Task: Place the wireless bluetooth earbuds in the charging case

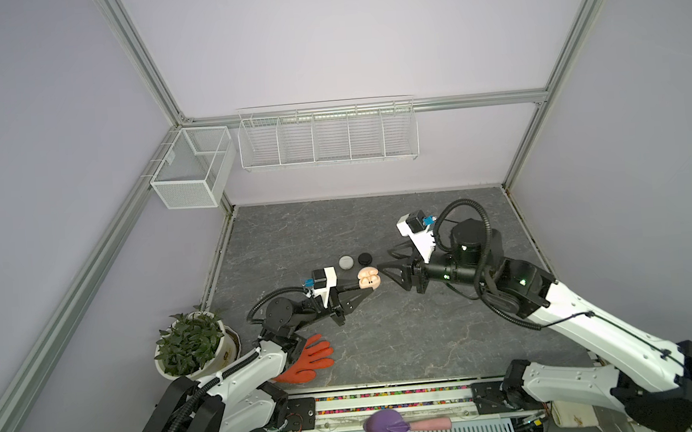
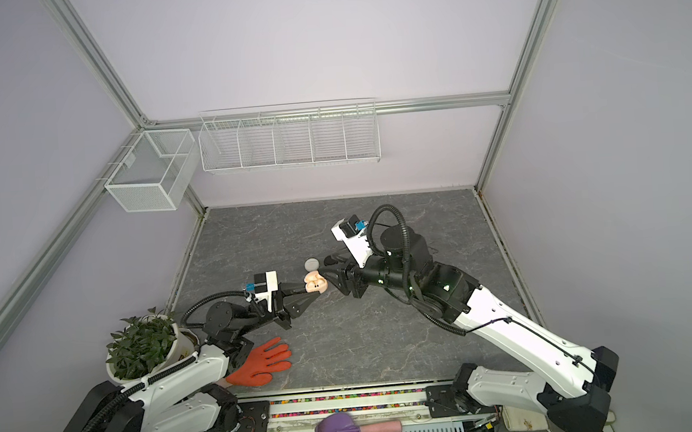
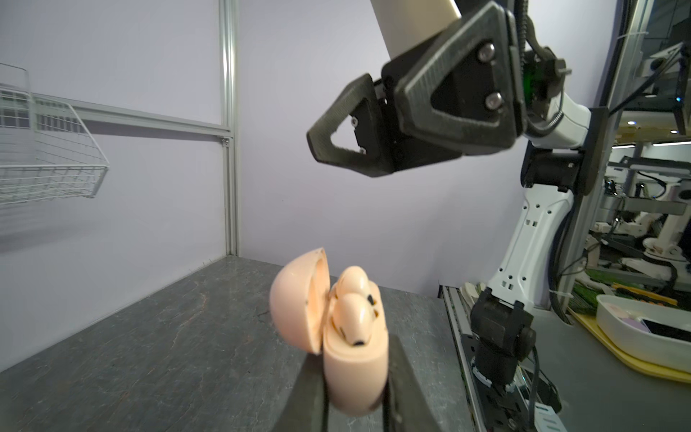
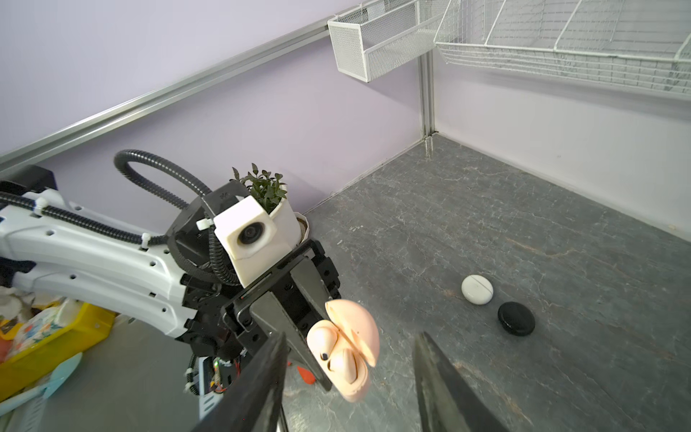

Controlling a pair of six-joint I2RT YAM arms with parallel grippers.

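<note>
While the grey table (image 1: 386, 339) carries only a few small things near its middle, the two arms meet just above it, and how they meet shows the split of work. The left gripper (image 1: 364, 291) is clamped on the lower body of the pink case (image 3: 355, 377) and holds it off the table with its mouth turned toward the other arm, so the sockets can be reached. The right gripper (image 1: 384, 261) stands just beside the case with its jaws apart and nothing between them. The lid (image 3: 295, 299) is swung back on its hinge, out of the way. Both pink earbuds (image 3: 353, 310) sit side by side in the sockets with their heads showing, so I judge this pair done apart from shutting the lid. Farther back on the table lie a white case (image 4: 476, 290) and a black case (image 4: 516, 318), both closed and close together; whether earbuds are inside them cannot be told. I can spot no loose earbuds on the table.
</note>
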